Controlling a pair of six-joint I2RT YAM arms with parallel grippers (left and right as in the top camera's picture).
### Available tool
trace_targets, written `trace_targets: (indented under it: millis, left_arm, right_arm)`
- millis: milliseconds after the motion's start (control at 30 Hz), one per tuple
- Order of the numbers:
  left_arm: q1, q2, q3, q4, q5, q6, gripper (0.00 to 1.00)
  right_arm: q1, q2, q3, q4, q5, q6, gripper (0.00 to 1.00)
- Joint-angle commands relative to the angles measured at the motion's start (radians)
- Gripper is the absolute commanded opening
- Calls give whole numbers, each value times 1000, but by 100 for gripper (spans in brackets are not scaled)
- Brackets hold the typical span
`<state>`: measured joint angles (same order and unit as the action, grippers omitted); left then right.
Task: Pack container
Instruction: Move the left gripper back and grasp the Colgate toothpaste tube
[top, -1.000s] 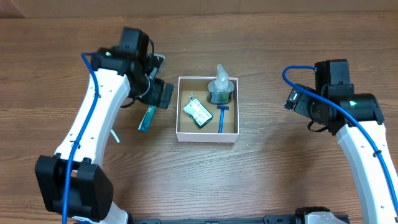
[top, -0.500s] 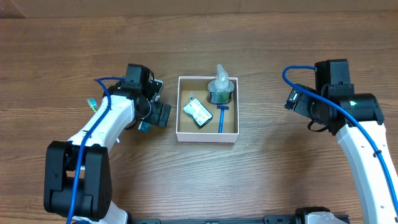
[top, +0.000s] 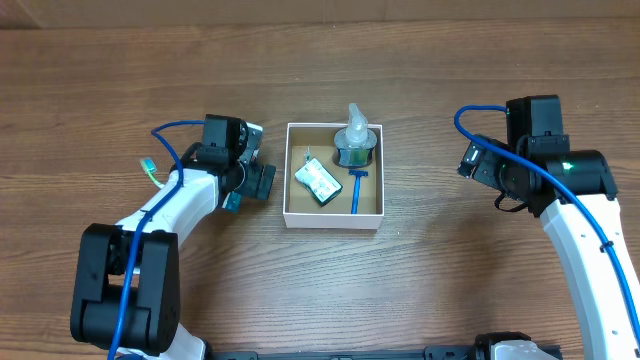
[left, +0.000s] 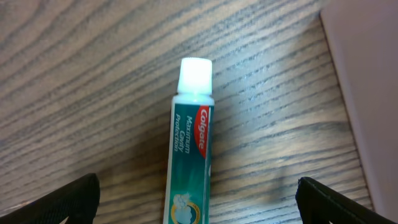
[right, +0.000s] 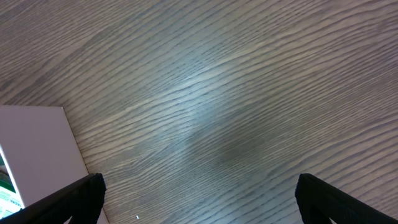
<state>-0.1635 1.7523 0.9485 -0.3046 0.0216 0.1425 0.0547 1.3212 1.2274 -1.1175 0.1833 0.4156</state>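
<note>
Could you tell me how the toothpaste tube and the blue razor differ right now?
The toothpaste tube lies on the table outside the container, under the open left gripper; the razor lies inside it. The tube is teal, white-capped; the razor is blue. Both lie flat.

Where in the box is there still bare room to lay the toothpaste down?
Seen from overhead, the box has bare floor in its lower left corner, bordered by the packet above and the razor to the right. There is also a narrow strip between the razor and the right wall. The upper right is crowded by the bottle. The toothpaste lies outside, left of the box.
</note>
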Motion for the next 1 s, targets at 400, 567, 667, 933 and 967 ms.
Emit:
trace_targets:
  millis: [400,567,667,933,967]
  left_arm:
    - [2,-5,-50,79,-6,98,100]
    - [2,56,-50,108,-3,98,100]
    - [2,92,-50,119,-3,98,96]
    - [2,70,-47,113,-7,96,49]
    - [2,61,-46,109,-9,92,45]
  right_arm:
    - [-2,-8,24,5,7,4,100]
    - [-2,-8,24,5,7,4,100]
    - [-2,-8,24,5,7,4,100]
    - [-2,-8,24,5,7,4,100]
    - [-2,-8,24,5,7,4,100]
